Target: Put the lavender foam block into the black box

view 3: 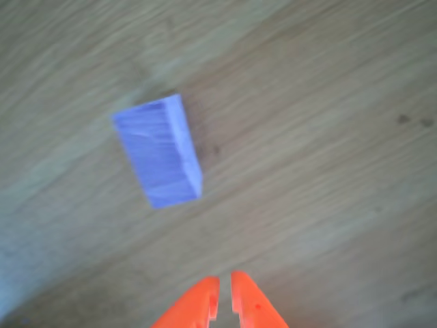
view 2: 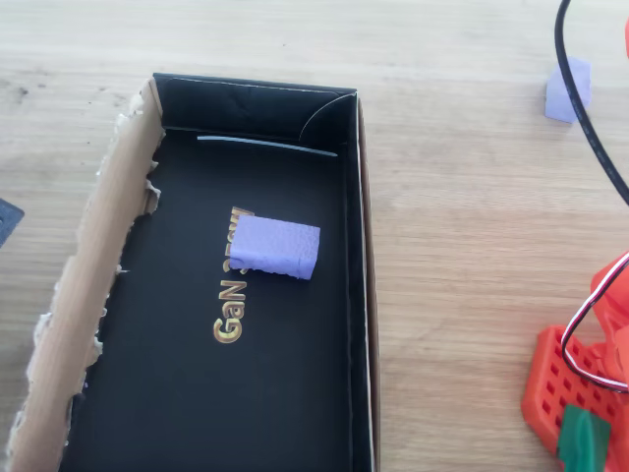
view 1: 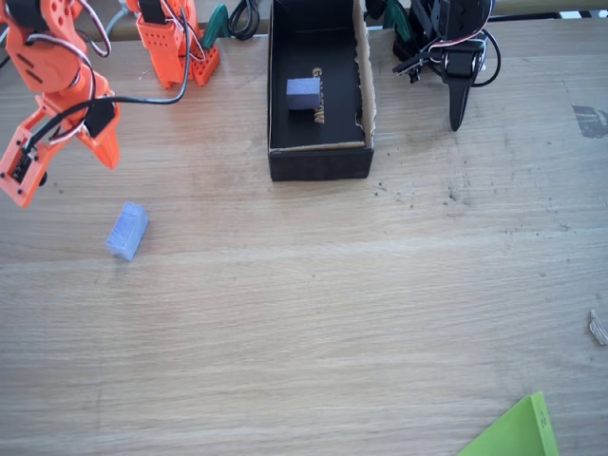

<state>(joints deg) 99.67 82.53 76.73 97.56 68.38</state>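
Gripper (view 3: 224,295) hovers above the block (view 3: 160,151), tips nearly together, holding nothing. I'd open wide, straddle the narrow sides, then head for the box (view 1: 319,161).

Gold lettering printed on the inner floor of the black box (view 2: 246,393), running along its length. In the overhead view, readable as "GaN" at one end, with the following letters partly covered by a lavender block (view 2: 280,247) lying on top; the remaining characters too unclear to read. In the fixed view, the same gold print on the box floor (view 1: 318,106), too small to make out beyond a first letter "G". No other text, label or number readable anywhere else.
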